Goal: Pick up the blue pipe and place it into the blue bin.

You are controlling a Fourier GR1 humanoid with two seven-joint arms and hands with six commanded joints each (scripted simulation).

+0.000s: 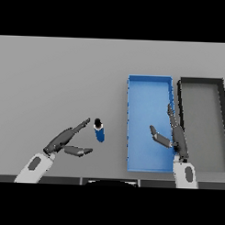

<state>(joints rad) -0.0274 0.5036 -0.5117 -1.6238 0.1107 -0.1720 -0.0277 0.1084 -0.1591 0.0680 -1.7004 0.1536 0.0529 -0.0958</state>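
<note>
Blue pipe [99, 130] is stood upright on grey table [55, 80], ungrasped | left hand [63, 141] is spread wide beside it | right hand [174, 135] is held open over blue bin [150, 81] | pick and place are judged outstanding

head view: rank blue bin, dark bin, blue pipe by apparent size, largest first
1-2. blue bin and dark bin: similar footprint, side by side on the table; the dark one runs off the right edge of the picture, so I won't rank them.
3. blue pipe: by far the smallest, standing upright near the left hand.
</note>
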